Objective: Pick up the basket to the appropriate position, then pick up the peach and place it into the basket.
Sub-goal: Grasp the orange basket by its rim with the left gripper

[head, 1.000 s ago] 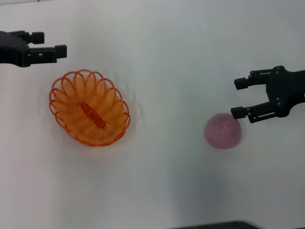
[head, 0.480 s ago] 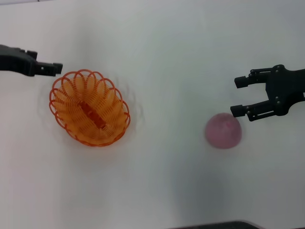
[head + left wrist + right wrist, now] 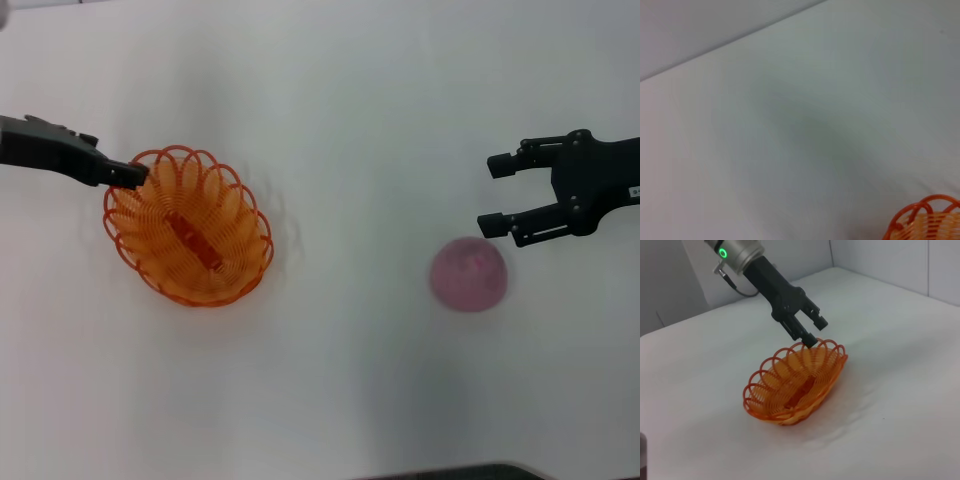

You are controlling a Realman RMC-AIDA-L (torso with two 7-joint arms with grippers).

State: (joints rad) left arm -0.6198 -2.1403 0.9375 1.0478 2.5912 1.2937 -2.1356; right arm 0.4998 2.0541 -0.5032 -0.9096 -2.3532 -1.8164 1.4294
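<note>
The left gripper is down at the far-left edge of the orange basket, one finger tip right at the scalloped rim; from the right wrist view its fingers are spread, one over the rim and one outside it, nothing grasped. The basket sits flat on the white table, on the left side. Well off to the right is the pink peach, also on the table. The right gripper hangs just beyond it, fingers apart and empty, not touching the peach.
</note>
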